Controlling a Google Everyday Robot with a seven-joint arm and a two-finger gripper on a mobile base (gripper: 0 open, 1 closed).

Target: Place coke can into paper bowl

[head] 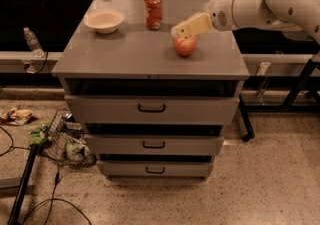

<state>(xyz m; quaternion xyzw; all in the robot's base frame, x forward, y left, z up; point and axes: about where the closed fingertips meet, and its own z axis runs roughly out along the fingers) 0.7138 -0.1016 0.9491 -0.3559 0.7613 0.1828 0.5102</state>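
The red coke can stands upright at the back middle of the grey cabinet top. The off-white paper bowl sits to its left, apart from it. My gripper reaches in from the right on the white arm. It hovers just above the red apple, to the right of the can and a little nearer to the camera. It holds nothing that I can see.
The cabinet has three drawers with dark handles. A water bottle stands on a ledge at the left. A wire basket with litter and cables lie on the floor at the left. Rails run behind the cabinet.
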